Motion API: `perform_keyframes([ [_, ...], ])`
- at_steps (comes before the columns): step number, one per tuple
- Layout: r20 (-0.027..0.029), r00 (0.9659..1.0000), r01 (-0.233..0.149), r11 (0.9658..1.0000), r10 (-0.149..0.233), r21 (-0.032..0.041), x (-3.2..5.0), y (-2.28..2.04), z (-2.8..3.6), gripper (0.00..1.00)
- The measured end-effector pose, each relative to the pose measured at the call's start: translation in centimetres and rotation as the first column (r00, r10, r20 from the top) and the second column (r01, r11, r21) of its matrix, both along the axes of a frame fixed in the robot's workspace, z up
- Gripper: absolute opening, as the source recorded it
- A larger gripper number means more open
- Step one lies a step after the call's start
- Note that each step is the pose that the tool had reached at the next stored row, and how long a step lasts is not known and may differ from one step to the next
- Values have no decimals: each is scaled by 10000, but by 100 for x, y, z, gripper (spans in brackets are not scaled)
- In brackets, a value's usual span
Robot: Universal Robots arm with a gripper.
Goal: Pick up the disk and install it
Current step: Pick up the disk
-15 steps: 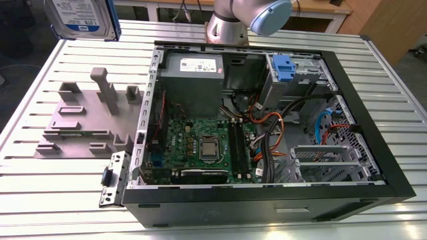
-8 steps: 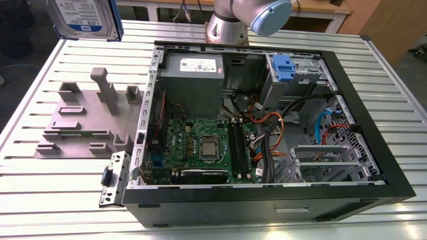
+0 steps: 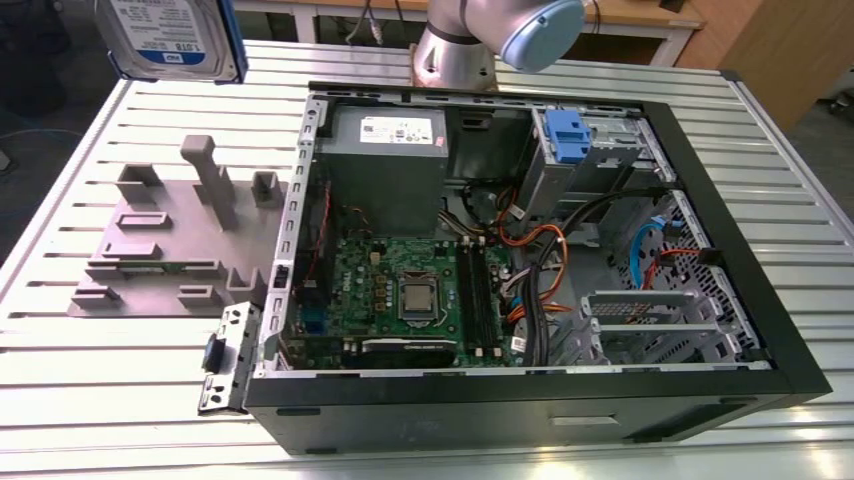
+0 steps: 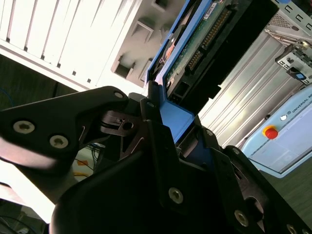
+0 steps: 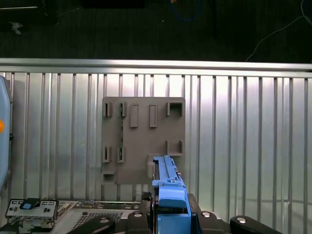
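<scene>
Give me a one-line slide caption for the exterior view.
Open computer case on the slatted table, with the disk in the air over the grey fixture plate.

Blue-framed disk (image 5: 167,175) gripped edge-on in the hand (image 5: 171,215), over grey slotted fixture (image 5: 141,141), ribbed metal table (image 5: 243,136)

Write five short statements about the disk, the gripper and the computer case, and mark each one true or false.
1. The gripper clamps the disk by its blue carrier. True.
2. The disk lies on the grey fixture. False: it hangs above the table, apart from the fixture.
3. The computer case lies open, with its motherboard showing. True.
4. The grey fixture stands on the exterior view's right of the computer case. False: it stands on the exterior view's left.
5. The disk sits in the drive bay inside the computer case. False: it is outside the case, held in the gripper.
</scene>
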State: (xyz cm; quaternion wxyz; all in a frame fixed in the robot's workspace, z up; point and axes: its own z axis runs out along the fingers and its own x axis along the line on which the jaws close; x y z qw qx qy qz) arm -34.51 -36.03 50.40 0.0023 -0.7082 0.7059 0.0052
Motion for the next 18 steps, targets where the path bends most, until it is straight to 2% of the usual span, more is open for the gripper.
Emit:
perform_keyframes([
  [18,0,10000,-1,10000,1,0,5,-28,0,36],
])
